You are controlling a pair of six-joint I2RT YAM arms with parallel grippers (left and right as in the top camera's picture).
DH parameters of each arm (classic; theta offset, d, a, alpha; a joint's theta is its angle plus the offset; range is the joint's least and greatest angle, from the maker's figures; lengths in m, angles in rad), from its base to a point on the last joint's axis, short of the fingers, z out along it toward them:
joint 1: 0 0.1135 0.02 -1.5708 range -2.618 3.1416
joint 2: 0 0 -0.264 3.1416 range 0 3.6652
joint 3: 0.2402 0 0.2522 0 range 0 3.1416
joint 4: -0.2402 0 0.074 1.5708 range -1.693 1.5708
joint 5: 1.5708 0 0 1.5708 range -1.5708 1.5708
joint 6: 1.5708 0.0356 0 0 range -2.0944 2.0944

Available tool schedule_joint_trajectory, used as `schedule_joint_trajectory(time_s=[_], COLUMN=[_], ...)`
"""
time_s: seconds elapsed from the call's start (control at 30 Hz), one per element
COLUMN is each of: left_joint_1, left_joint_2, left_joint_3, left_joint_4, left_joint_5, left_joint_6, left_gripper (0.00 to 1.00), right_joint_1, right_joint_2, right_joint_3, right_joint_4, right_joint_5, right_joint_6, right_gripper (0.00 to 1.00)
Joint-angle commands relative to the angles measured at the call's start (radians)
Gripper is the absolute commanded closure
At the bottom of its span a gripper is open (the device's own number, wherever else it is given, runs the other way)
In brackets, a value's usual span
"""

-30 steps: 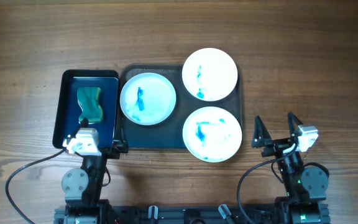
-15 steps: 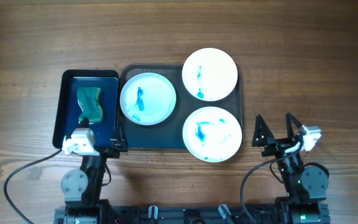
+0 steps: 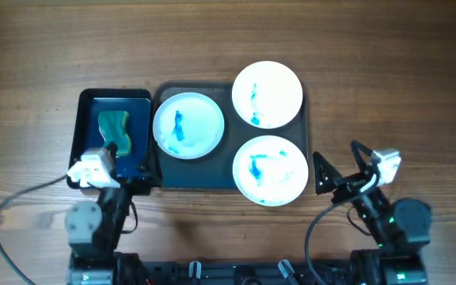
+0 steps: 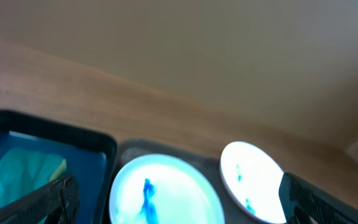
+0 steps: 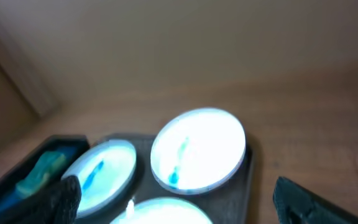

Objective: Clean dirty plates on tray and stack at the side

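Right claw (image 3: 336, 154): hanging wide open, gripping nothing, over the bare table (image 3: 386, 79) just right of the big tray (image 3: 200, 174).
Left claw (image 3: 127, 164): spreading wide too, empty, hovering over the near end of the small tray (image 3: 85, 103).
Small tray: holding a green sponge (image 3: 115, 131).
Big tray: carrying the left plate (image 3: 188, 125), far plate (image 3: 267, 94) and near plate (image 3: 270, 170); its long side is running left to right.
Plates: all lying flat, face up, showing blue smears.
Nearest: the near plate is sitting just left of the right claw.
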Motion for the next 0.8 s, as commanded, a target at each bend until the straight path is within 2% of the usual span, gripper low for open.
schedule_joint_trajectory(time_s=[0.0, 0.17, 0.27, 0.37, 0.43, 0.53, 0.63, 0.77], left_joint_1=[0.008, 0.008, 0.008, 0.008, 0.008, 0.008, 0.008, 0.01], left_joint_2=[0.211, 0.529, 0.661, 0.719, 0.739, 0.752, 0.752, 0.771], left_joint_3=[0.241, 0.631, 0.742, 0.743, 0.742, 0.742, 0.742, 0.743], left_joint_4=[-0.113, -0.429, -0.44, -0.463, -0.549, -0.583, -0.594, -0.6], left_joint_5=[0.076, 0.097, 0.095, 0.145, 0.151, 0.151, 0.193, 0.202], left_joint_6=[-0.008, -0.007, -0.008, -0.012, -0.012, -0.012, -0.016, -0.018], left_gripper=[0.0, 0.0, 0.0, 0.0, 0.0, 0.0, 0.0, 0.0], right_joint_1=[-0.002, -0.002, -0.002, -0.002, -0.002, -0.001, 0.066, 0.312], right_joint_2=[0.161, 0.517, 0.789, 1.017, 1.095, 1.131, 1.13, 1.198], right_joint_3=[0.243, 0.604, 0.794, 0.935, 0.945, 0.945, 0.951, 1.03], right_joint_4=[-0.13, -0.366, -0.548, -0.708, -0.701, -0.623, -0.608, -0.614], right_joint_5=[-0.028, -0.041, -0.122, -0.17, -0.207, -0.375, -0.275, -0.034], right_joint_6=[-0.121, -0.133, -0.164, -0.184, -0.182, -0.19, -0.179, -0.053], right_gripper=[0.0, 0.0, 0.0, 0.0, 0.0, 0.0, 0.0, 0.0])
